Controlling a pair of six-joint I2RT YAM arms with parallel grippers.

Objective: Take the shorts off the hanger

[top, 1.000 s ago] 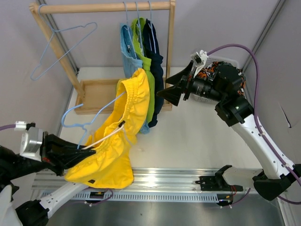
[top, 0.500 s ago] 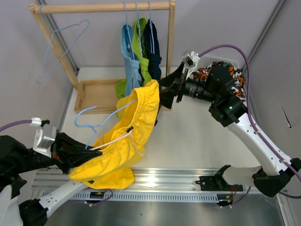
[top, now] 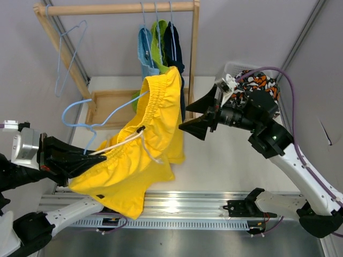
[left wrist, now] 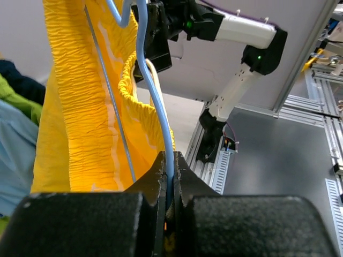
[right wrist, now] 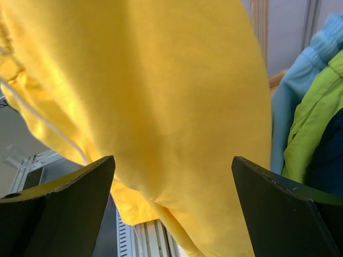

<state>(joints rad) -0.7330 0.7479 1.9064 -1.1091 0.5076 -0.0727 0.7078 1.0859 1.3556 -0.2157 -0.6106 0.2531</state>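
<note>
Our right gripper (top: 185,118) gaped beside the yellow shorts (top: 139,160), left gripper (left wrist: 170,166) clamping the hanger (left wrist: 152,91); we needed a deep fabric bite.

Hanging side by side off the right end of the wooden clothes rack (top: 107,8): light blue fabric shorts (top: 144,56), lime green fabric shorts (top: 157,43), dark navy fabric shorts (top: 174,51). Over at its left end, an empty pale blue wire hanger (top: 58,64). Out front of the rack, bright yellow fabric shorts (top: 150,134) draped on a second blue wire hanger (left wrist: 156,107), pinched in the left gripper (left wrist: 169,160). Right of the rack, orange-black-white patterned shorts (top: 257,80) in a white basket (top: 228,67). Right gripper (top: 190,115) front-right of the rack, just beside the yellow pair.
</note>
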